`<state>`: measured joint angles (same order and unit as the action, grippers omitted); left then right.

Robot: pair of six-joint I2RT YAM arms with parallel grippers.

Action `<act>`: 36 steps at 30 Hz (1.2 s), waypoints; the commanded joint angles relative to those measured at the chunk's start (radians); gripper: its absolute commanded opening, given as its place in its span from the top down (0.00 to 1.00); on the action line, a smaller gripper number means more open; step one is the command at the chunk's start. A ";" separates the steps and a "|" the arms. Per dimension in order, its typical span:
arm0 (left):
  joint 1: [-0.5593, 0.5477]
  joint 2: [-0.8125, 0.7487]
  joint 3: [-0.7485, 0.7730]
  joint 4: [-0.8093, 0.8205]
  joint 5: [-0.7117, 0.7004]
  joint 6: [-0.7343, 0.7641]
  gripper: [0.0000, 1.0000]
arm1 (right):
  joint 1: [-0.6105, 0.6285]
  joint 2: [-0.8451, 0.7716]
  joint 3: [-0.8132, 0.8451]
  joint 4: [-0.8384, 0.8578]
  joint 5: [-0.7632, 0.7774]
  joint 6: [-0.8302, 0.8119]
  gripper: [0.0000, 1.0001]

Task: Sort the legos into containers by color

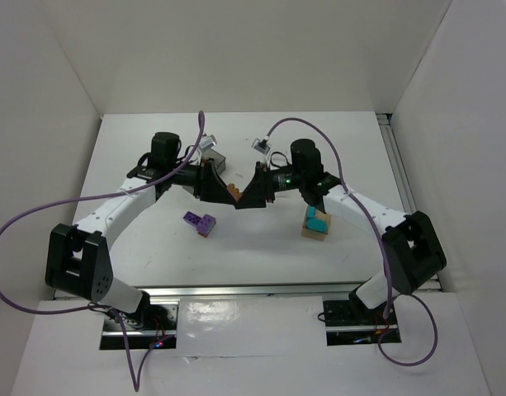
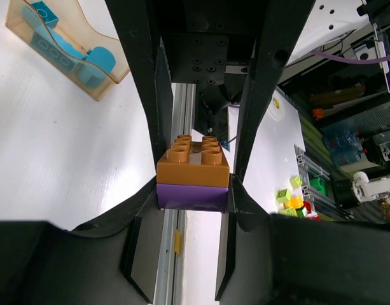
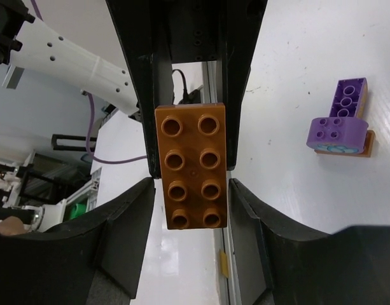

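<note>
An orange-brown brick (image 1: 234,195) hangs above the table's middle, between both grippers. In the left wrist view it (image 2: 193,159) sits on a purple brick (image 2: 193,196). My left gripper (image 1: 218,191) (image 2: 195,194) is shut on the purple brick. My right gripper (image 1: 251,196) (image 3: 191,184) is part open around the orange-brown brick (image 3: 190,165), whose stud face is towards its camera. A purple lego cluster (image 1: 200,222) (image 3: 341,117) lies on the table. The tan container (image 1: 310,233) (image 2: 102,86) holds teal bricks (image 1: 318,220) (image 2: 55,44).
A dark box (image 1: 219,162) stands just behind the left gripper. A metal rail (image 1: 399,165) runs along the table's right edge. White walls close in the left, back and right. Loose coloured bricks (image 2: 293,197) lie off the table.
</note>
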<state>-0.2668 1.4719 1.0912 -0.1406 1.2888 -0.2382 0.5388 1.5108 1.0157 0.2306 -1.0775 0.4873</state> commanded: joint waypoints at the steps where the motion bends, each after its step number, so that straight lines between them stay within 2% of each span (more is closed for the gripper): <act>1: 0.003 -0.035 0.007 0.021 0.046 0.039 1.00 | 0.004 -0.001 0.054 0.078 -0.007 0.016 0.42; 4: 0.003 -0.035 0.007 0.021 0.046 0.039 1.00 | 0.004 -0.011 0.054 0.078 0.002 0.016 0.36; 9: 0.003 -0.035 0.007 0.021 0.046 0.039 1.00 | -0.016 -0.011 0.054 0.133 0.002 0.059 0.36; 12: 0.003 -0.035 0.007 0.021 0.046 0.039 1.00 | -0.016 -0.011 0.054 0.151 0.002 0.073 0.45; 15: 0.003 -0.035 0.007 0.021 0.046 0.039 1.00 | -0.016 -0.011 0.054 0.151 0.002 0.082 0.49; 19: 0.003 -0.044 0.007 0.021 0.046 0.039 1.00 | -0.016 0.000 0.054 0.165 0.002 0.093 0.66; 25: 0.003 -0.044 0.007 0.009 0.046 0.048 1.00 | -0.049 -0.035 0.017 0.165 0.056 0.093 0.66; 29: 0.003 -0.053 0.007 -0.001 0.023 0.059 1.00 | -0.131 -0.099 -0.096 0.231 0.123 0.161 0.67; 36: 0.003 -0.053 -0.013 0.045 -0.011 -0.004 1.00 | -0.181 -0.127 -0.138 0.266 0.143 0.203 0.72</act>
<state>-0.2695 1.4509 1.0836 -0.1444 1.2621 -0.2382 0.3458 1.4200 0.8814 0.4171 -0.9573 0.6704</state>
